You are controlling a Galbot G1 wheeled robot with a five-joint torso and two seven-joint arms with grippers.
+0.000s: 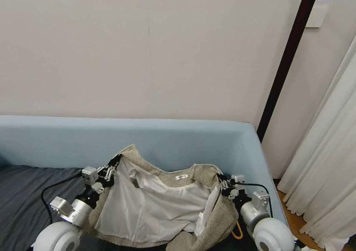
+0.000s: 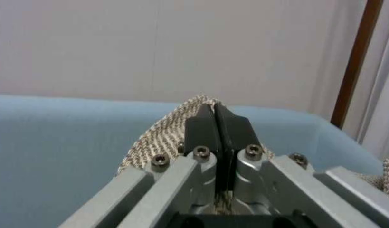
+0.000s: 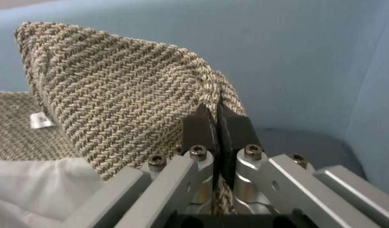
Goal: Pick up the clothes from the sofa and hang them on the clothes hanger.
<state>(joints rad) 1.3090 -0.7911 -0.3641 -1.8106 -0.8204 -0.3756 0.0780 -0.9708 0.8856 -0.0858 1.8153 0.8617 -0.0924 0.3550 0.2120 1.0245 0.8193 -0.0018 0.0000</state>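
A beige tweed jacket [image 1: 167, 206] with a white lining hangs spread between my two grippers above the sofa seat. My left gripper [image 1: 113, 166] is shut on the jacket's left shoulder; in the left wrist view the black pads [image 2: 214, 124] pinch the tweed [image 2: 162, 137]. On the other side, my right gripper [image 1: 221, 182] is shut on the right shoulder, and the right wrist view has the woven cloth [image 3: 118, 90] clamped between its pads [image 3: 214, 127]. The collar with a small label [image 1: 181, 177] sags in the middle.
The light blue sofa back [image 1: 67, 139] runs behind the jacket, with a dark grey seat cushion [image 1: 22, 195] at lower left. A dark wooden post [image 1: 283, 62] stands at the sofa's right end, and white curtains [image 1: 328, 167] hang at far right.
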